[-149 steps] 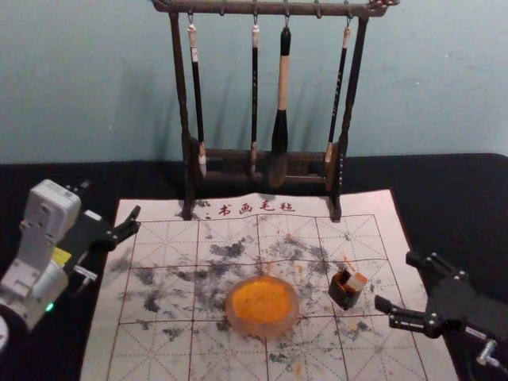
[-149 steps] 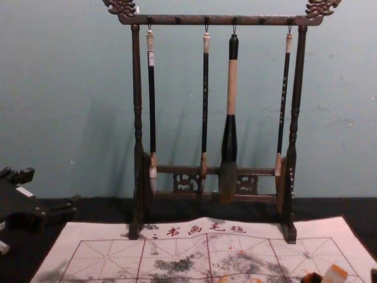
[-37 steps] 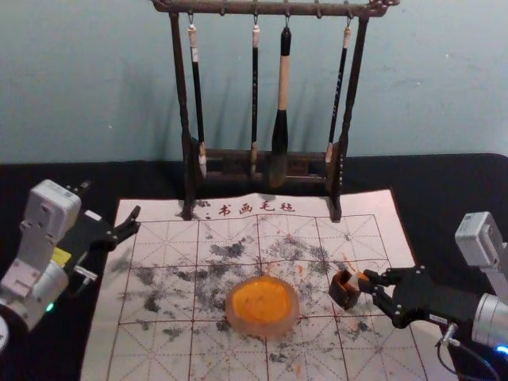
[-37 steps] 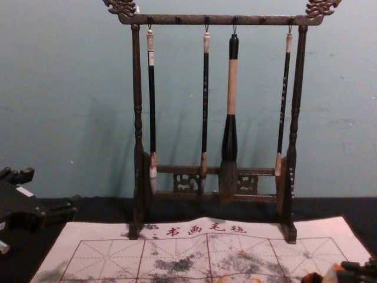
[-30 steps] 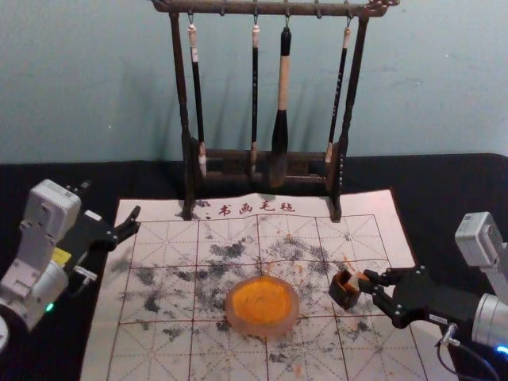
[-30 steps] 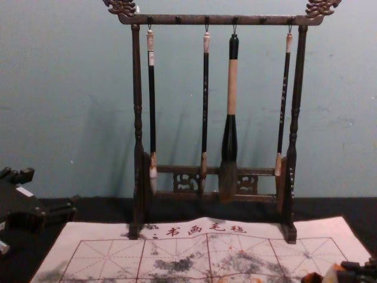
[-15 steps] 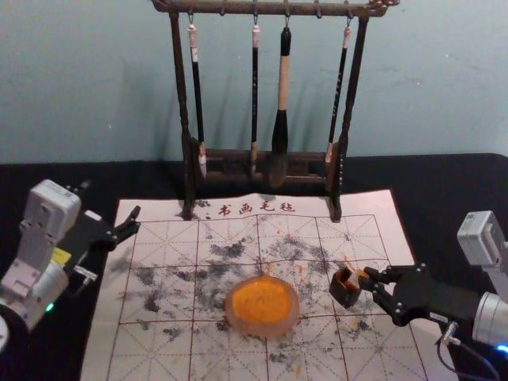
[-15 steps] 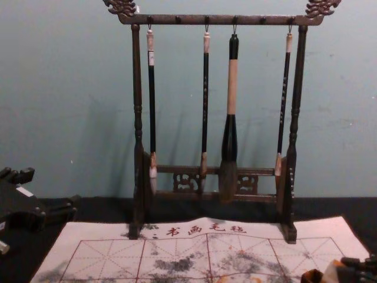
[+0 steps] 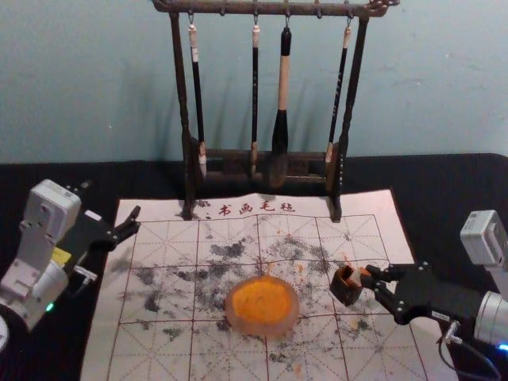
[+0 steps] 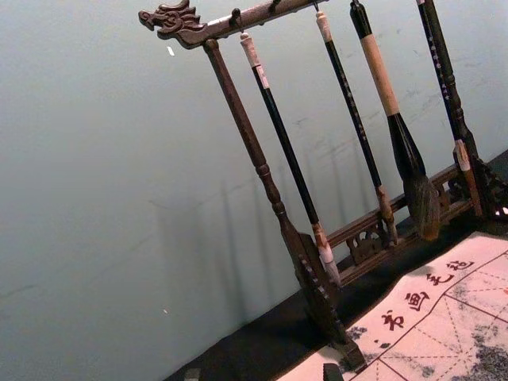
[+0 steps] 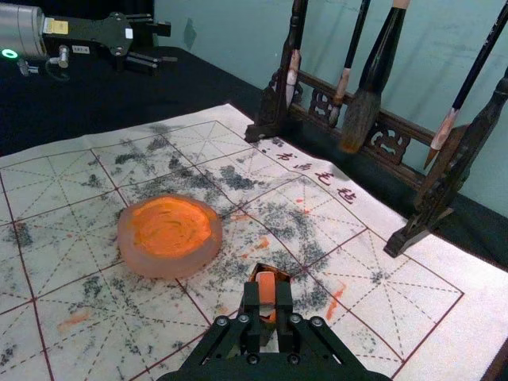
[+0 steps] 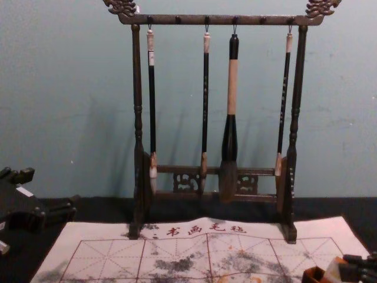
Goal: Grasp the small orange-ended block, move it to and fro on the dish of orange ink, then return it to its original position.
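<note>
1. Right gripper (image 9: 369, 276), over the mat's right side, has its fingers pinched on the small block (image 11: 267, 287), right at the dark box (image 9: 346, 286)!
2. Orange ink dish (image 9: 263, 306) sits apart from it.
3. Left gripper (image 9: 112, 202): parked by the mat's left edge, fingers spread.

This looks like a robotics lab's calligraphy station: a left arm (image 9: 36, 274) at eight o'clock and a right arm (image 9: 444, 298) at four, a plain wall (image 9: 95, 79) and a brush rack (image 9: 270, 7) at twelve, a gridded, ink-stained calligraphy mat (image 9: 163, 349) at six. The wider room is out of frame.
</note>
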Robot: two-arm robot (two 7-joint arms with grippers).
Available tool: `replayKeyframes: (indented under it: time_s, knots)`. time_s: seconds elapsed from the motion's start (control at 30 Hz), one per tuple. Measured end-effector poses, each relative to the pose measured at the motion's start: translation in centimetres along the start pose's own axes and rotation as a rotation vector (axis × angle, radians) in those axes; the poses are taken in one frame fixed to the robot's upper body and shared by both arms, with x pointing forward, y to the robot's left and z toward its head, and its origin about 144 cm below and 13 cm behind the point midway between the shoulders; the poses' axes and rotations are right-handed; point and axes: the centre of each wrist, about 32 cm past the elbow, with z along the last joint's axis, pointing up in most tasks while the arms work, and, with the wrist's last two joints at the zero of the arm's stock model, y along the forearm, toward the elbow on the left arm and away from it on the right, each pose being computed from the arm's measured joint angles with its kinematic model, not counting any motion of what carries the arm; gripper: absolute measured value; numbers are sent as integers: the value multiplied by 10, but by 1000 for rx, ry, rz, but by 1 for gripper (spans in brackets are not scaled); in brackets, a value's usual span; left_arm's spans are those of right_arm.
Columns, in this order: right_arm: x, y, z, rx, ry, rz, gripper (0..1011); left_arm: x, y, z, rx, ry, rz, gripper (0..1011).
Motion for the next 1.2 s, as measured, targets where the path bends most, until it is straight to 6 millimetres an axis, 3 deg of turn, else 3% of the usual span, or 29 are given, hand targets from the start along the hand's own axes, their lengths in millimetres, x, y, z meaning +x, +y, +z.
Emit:
replayKeyframes:
  time_s: [0.73, 1.2]
  knots:
    - [3, -4, 4, 27, 1, -9, 84, 0, 0, 0, 0, 0, 0, 1001]
    - [6, -18, 27, 95, -20, 13, 84, 0, 0, 0, 0, 0, 0, 1001]
